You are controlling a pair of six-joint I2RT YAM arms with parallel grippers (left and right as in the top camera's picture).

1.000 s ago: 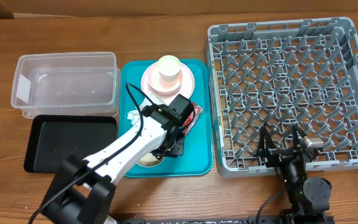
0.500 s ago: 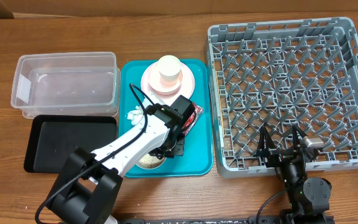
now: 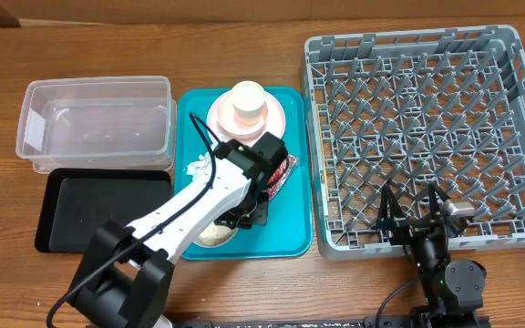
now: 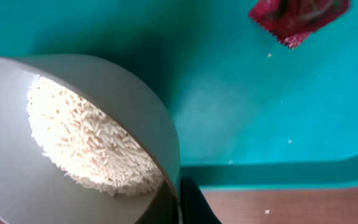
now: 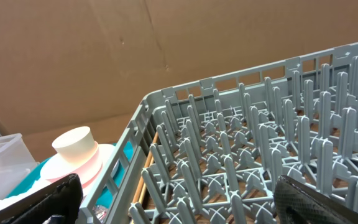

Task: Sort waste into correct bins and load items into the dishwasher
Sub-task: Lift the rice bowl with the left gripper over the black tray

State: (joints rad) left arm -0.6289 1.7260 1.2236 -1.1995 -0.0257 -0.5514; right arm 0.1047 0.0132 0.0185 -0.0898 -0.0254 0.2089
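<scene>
**Left arm takes rice bowl for emptying**
Left of the teal tray wait the clear tub and black tray. At its near end, the left jaws look pinched on the rim of the whitish-grey bowl, to be carried level binward. Right of it, the right jaws gape empty by the dish rack.

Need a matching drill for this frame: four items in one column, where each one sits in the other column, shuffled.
1. cream cup
2. rice grains
3. red wrapper
4. black tray

A. flat on the teal tray floor
B. on the table, left of the teal tray
C. stacked over the pink plate
D. inside the whitish-grey bowl

Pairs: 1-C, 2-D, 3-A, 4-B
</scene>
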